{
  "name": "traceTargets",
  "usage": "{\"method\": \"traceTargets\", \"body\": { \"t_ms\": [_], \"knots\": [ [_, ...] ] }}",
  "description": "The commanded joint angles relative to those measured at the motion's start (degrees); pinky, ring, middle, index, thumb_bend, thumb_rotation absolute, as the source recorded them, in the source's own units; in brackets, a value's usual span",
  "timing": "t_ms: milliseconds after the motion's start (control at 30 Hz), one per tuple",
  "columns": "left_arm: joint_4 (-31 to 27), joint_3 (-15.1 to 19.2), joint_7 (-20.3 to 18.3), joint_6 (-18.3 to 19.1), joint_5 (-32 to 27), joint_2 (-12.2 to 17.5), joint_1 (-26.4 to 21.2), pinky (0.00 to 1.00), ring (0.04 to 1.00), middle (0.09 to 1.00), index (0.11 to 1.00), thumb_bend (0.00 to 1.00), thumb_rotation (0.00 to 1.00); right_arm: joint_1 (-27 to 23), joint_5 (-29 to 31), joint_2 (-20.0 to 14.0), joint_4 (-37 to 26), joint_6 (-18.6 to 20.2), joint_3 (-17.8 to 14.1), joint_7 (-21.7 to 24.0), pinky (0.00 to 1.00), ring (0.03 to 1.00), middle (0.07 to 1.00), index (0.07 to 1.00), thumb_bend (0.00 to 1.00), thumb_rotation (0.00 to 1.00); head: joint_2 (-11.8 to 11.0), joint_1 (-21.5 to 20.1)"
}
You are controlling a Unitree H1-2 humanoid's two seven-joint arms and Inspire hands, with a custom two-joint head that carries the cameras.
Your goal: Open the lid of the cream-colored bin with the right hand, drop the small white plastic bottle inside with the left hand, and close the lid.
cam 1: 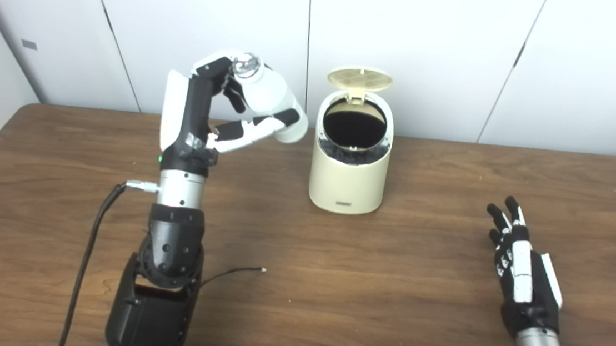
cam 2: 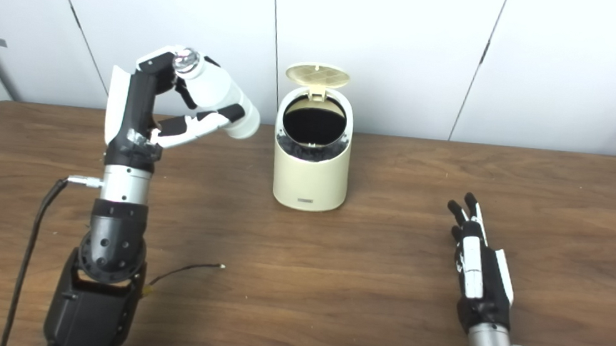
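Nearest the camera, at about five o'clock above the table (cam 1: 329,308), the right hand (cam 1: 522,270) is held edgewise with its fingers (cam 1: 505,215) stretched forward and apart, holding nothing; it is kept well clear of the bin, presumably so that the drop path is left free until the lid must be shut. At about seven o'clock a loose thin wire (cam 1: 232,272) is seen lying on the wood beside the left forearm, which is raised steeply from the bottom edge. Farther back, at about ten o'clock, the left hand (cam 1: 218,115) is held high above the table and is closed around the bottle (cam 1: 270,100), which is gripped tilted, its cap end up and to the left, its base pointing down toward the bin. The bottle is thus beside the bin's rim, not yet over the opening. At about twelve o'clock the bin (cam 1: 347,182) stands upright near the wall, its lid (cam 1: 359,79) swung up and back on its hinge so that the dark mouth is exposed. The opening step is judged complete; a short carry rightward is judged necessary before release.
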Motion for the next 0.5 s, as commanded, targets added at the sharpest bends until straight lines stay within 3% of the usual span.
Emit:
{"method": "traceTargets", "body": {
  "t_ms": [0, 200, 467],
  "knots": [
    [-1.3, -0.2, 0.6, -2.1, 0.1, -0.3, -4.0, 0.29, 0.376, 0.472, 0.543, 0.49, 0.0, 0.9, -0.5, 0.7, 2.8, -2.7, 0.6, -0.4, 1.0, 0.997, 0.934, 0.991, 0.65, 1.0, -0.1, -0.1],
    [1.8, -1.6, 0.9, -3.4, 1.2, -1.6, -7.0, 0.3, 0.374, 0.476, 0.545, 0.49, 0.0, 0.7, -0.4, 1.1, 3.7, -3.2, 0.5, -0.4, 1.0, 0.994, 0.934, 0.987, 0.65, 1.0, -0.6, -0.1],
    [10.4, -2.8, 3.2, -7.8, 3.0, -2.4, -10.3, 0.31, 0.379, 0.47, 0.543, 0.5, 0.0, 0.6, -1.0, 1.2, 4.3, -4.0, 0.8, -0.6, 1.0, 1.0, 0.94, 0.991, 0.66, 1.0, -0.8, -0.5]
  ]
}}
